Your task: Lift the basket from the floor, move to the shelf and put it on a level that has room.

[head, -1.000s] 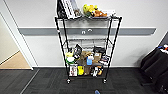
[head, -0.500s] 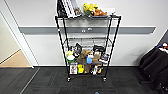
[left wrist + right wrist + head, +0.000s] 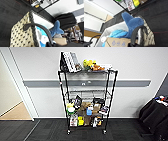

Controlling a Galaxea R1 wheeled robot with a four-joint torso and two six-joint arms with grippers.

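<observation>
Woven beige basket (image 3: 21, 36) with white lining, blue plush toy (image 3: 132, 24) and cardboard box (image 3: 120, 42), near the shelf (image 3: 87, 100); jaw states apparently hidden, cannot tell.

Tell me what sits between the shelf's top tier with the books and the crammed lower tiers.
In the head view, a bare wire-grid level of the shelf lies there, with nothing on it.

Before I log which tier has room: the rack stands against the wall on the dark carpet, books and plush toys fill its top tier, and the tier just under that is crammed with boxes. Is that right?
Not quite. In the head view the tier just under the top is bare wire grid; the crammed ones lie lower down. The rest holds: the rack stands against the wall on the dark carpet, and books and plush toys fill its top tier.
</observation>
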